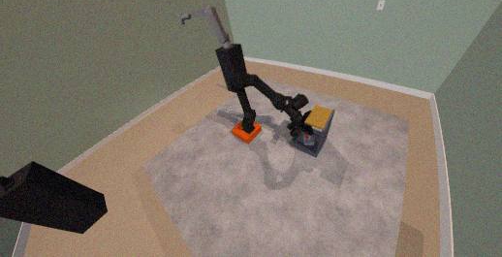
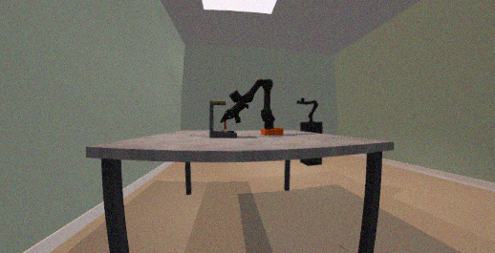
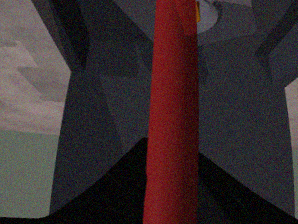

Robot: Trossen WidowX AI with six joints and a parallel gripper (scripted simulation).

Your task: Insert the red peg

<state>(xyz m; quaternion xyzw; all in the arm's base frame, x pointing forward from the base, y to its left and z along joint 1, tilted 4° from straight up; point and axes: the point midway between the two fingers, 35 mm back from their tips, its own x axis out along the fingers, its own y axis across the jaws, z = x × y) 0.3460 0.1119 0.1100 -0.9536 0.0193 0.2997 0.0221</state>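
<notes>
The red peg is upright inside the box, below the yellow roof. My gripper is shut on the peg's upper part, reaching in through the open front below roof level. The pale grey block shows just beside the peg at the top of the wrist view. The peg's lower end and the hole are hidden, so I cannot tell whether the tip is in it.
The box's back wall stands close in front of the fingers, and the roof's front edge is near the upper gripper. The arm's orange base stands on the grey table in front of the box's opening.
</notes>
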